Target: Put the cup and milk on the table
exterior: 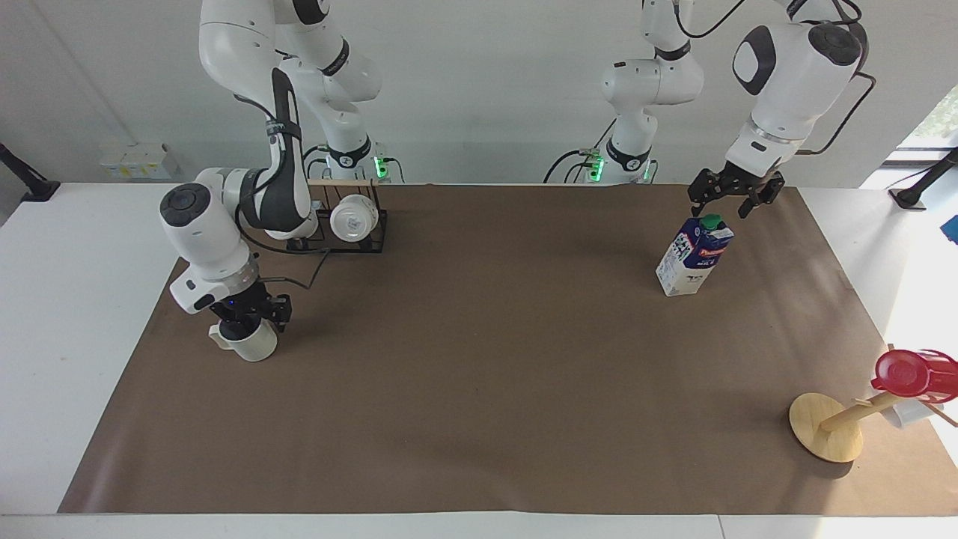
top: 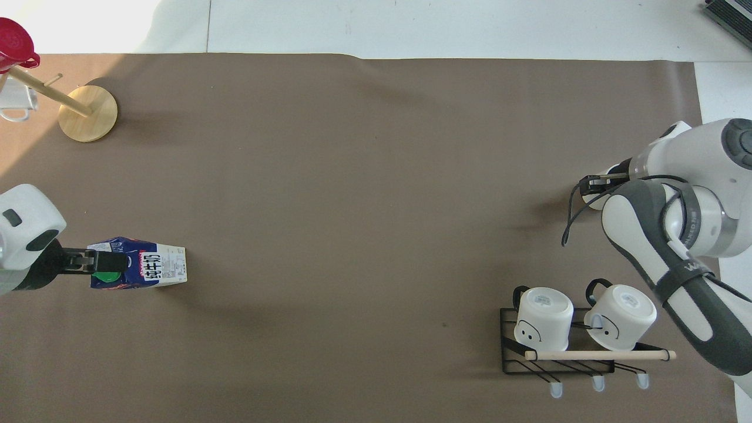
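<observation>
Facing view: small cream-white ribbed mug (exterior: 249, 343) upright on brown paper mat of white desk (exterior: 479, 389), toward right arm's end. Right claw (exterior: 248, 320) down at mug's rim, one finger seemingly inside; grip impossible to tell. Tall white and dark-blue milk carton (exterior: 694, 256) with green cap upright toward left arm's end. Left claw (exterior: 724, 201) just above cap, fingers spread wide, not touching. Black wire rack (exterior: 340, 228) with white smiley-face mugs nearer to robots than ribbed mug.
</observation>
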